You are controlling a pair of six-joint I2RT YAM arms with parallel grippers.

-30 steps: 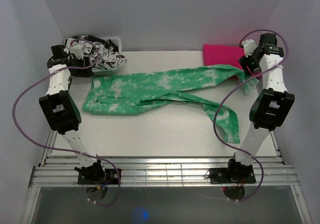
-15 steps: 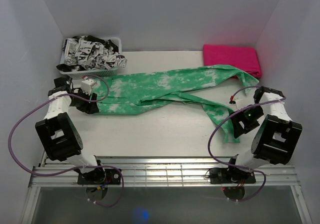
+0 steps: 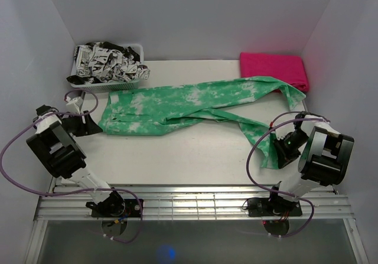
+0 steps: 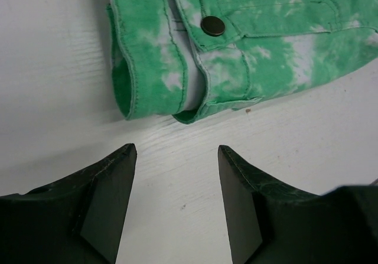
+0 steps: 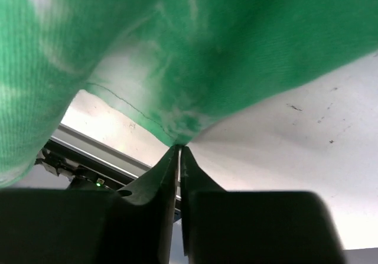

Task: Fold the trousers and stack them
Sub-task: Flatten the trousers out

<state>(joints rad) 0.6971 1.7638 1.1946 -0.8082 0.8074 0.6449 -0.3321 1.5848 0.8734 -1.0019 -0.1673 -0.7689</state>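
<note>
While the right end effector [image 5: 179, 150] clamps a leg hem [image 5: 147, 117] of the green tie-dye trousers [image 3: 195, 101], apparently for folding, the left end effector [image 4: 176, 152] hovers released just below the waistband [image 4: 147, 51]

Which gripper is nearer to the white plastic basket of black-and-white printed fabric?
Left. The left gripper sits open just nearside of the basket, beside the waistband of the green tie-dye trousers; the right gripper is across the table, pinching a leg hem.

Green trousers [image 3: 177, 103] flat on tbl [image 3: 177, 155]
</note>
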